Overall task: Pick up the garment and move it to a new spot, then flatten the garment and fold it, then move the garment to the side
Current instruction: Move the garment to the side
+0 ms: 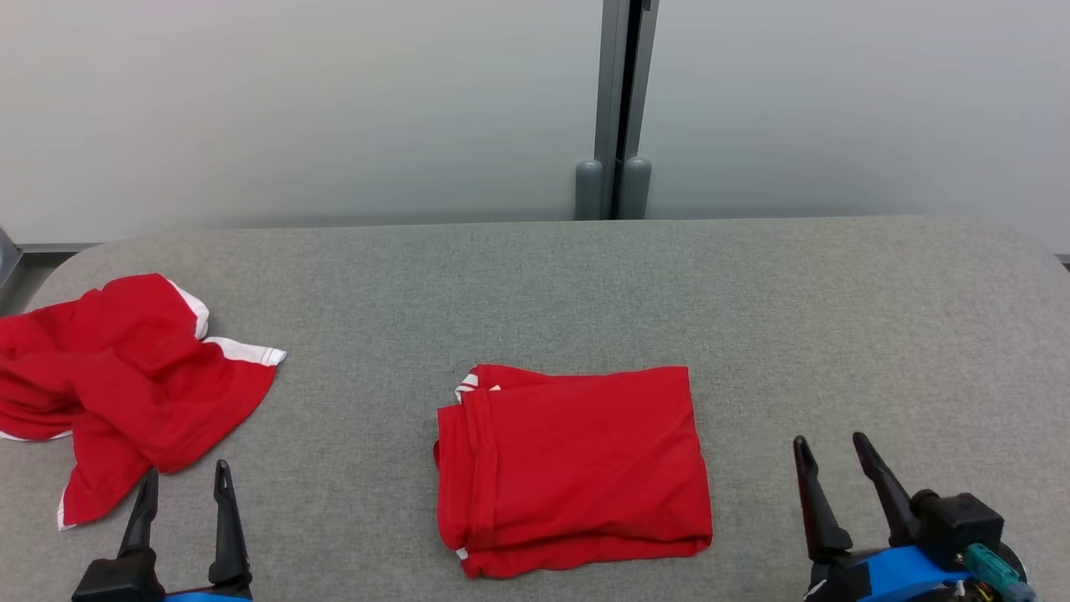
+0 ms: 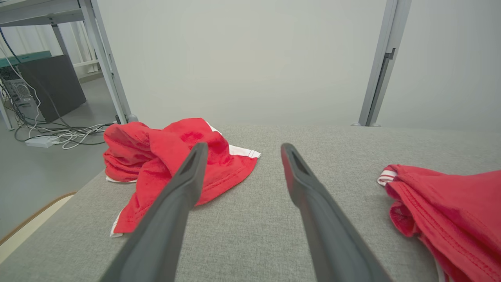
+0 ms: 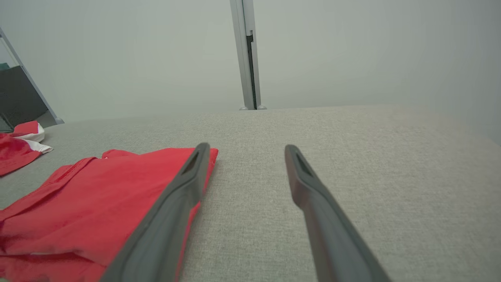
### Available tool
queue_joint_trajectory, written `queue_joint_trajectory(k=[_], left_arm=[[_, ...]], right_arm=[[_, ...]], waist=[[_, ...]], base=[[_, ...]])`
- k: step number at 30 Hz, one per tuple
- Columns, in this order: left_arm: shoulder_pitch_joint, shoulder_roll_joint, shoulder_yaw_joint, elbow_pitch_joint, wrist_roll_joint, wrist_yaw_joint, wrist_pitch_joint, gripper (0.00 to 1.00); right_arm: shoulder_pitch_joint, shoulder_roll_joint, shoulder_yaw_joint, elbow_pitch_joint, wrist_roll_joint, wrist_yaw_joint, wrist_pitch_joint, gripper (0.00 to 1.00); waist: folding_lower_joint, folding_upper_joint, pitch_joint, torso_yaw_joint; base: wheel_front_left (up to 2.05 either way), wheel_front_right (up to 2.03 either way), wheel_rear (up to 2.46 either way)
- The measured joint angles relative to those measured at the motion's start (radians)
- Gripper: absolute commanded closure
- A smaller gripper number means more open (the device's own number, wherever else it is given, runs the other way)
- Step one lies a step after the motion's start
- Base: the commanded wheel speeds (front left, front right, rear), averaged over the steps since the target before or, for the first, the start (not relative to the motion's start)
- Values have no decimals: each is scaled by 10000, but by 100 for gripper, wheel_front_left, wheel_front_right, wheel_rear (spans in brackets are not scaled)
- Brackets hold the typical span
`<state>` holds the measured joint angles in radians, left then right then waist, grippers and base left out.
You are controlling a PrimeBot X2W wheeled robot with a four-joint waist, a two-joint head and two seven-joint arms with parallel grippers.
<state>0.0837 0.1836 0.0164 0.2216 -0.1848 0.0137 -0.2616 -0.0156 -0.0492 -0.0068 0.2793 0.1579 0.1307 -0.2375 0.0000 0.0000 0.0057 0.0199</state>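
Note:
A red garment [image 1: 577,468], folded into a neat rectangle, lies flat in the middle of the grey table [image 1: 585,284]. It also shows at the right edge of the left wrist view [image 2: 450,211] and at the lower left of the right wrist view [image 3: 98,196]. A second red garment with white trim [image 1: 125,376] lies crumpled at the table's left end [image 2: 172,156]. My left gripper [image 1: 185,468] stands open and holds nothing, just in front of the crumpled one [image 2: 244,145]. Open and holding nothing too, my right gripper [image 1: 829,437] hovers to the right of the folded garment [image 3: 246,146].
A pale wall with a grey post [image 1: 614,109] runs behind the table's far edge. Past the table's left edge the floor holds loose cables [image 2: 58,135], a dark computer case [image 2: 51,86] and a metal frame leg [image 2: 105,62]. Bare grey cloth lies right of the folded garment.

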Motion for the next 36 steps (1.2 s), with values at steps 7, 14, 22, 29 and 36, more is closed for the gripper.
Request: queue_joint_trajectory(k=[7,14,22,29,36], left_arm=[[-163,-59,-12,19,4,-52,-2,0],[-614,-173,-25,15,0,-150,0,0],[-835,-305,2,10,46,-232,0,0],[-896,-412,92,-13,104,-293,0,0],[-1110,-560,111,-27,203,-378,0,0]], right_arm=[[-1268,2,769,113,-79,0,188,0],[-3493,4,1246,1315,-395,0,1087,0],[-4155,10,1386,3338,-416,0,1835,0],[-3838,4,1919,4420,-17,0,1939,0],[-3634,2,2408,4849,560,0,1870,0]], waist=[[0,0,196,31],[1,0,596,231],[1,1,1006,518],[1,1,1305,470],[0,0,1509,451]], base=[[0,0,0],[0,0,0],[0,0,0],[0,0,0],[0,0,0]])
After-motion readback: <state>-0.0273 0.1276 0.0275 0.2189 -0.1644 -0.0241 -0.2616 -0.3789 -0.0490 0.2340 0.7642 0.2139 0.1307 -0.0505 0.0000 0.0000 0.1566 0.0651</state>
